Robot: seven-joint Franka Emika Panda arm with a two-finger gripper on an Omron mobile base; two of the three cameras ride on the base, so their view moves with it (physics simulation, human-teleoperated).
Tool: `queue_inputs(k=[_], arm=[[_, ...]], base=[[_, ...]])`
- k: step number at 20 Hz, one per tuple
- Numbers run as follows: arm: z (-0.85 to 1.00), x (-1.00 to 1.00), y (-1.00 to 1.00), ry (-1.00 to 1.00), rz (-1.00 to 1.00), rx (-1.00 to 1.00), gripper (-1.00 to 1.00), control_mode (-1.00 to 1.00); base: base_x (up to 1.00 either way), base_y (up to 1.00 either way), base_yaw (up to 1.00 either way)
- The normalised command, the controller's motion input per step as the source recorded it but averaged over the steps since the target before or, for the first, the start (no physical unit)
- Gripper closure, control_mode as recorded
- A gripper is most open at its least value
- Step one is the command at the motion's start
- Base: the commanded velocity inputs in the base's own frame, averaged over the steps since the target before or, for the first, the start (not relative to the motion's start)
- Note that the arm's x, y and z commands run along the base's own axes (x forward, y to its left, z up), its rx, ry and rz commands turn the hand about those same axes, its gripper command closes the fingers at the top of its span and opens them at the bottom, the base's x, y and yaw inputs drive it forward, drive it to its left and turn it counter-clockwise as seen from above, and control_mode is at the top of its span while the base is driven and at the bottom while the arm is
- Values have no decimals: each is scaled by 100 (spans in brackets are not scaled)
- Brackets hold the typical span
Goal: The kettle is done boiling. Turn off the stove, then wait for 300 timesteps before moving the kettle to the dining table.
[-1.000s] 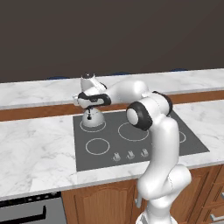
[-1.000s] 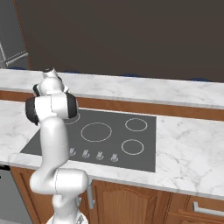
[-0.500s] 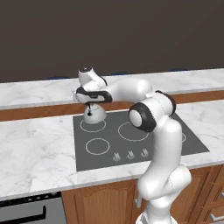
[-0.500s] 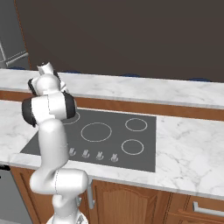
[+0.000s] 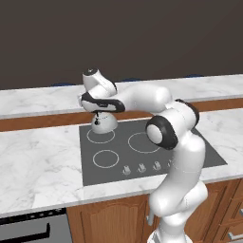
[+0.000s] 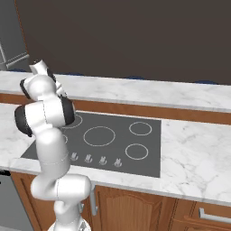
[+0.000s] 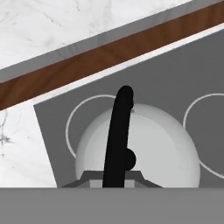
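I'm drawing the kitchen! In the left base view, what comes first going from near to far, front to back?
Wooden cabinet doors → stove knobs → kettle → brown wood strip → dining table → dark wall.

Kettle [image 5: 104, 123] at the stove's [image 5: 190, 152] 11 o'clock burner, arm stretched low over it, blocking approach from above. Other four burner rings bare: open passage at 1, 5 and 7 o'clock. Knobs [image 5: 141, 167] line the 6 o'clock edge. Raised marble ledge [image 5: 38, 100] walls off 12 o'clock. Counter [image 5: 33, 161] at 9 o'clock open.
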Motion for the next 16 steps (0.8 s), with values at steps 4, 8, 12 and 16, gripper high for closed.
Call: queue_inputs(k=[4, 8, 12, 16], arm=[[31, -51, -22, -2, -9, 1, 100, -100], [32, -50, -28, 0, -10, 2, 100, -100], [25, -45, -26, 0, -9, 3, 100, -100], [2, -4, 0, 1, -4, 0, 100, -100]], base=[[0, 0, 0], [0, 0, 0], [0, 0, 0], [0, 0, 0]])
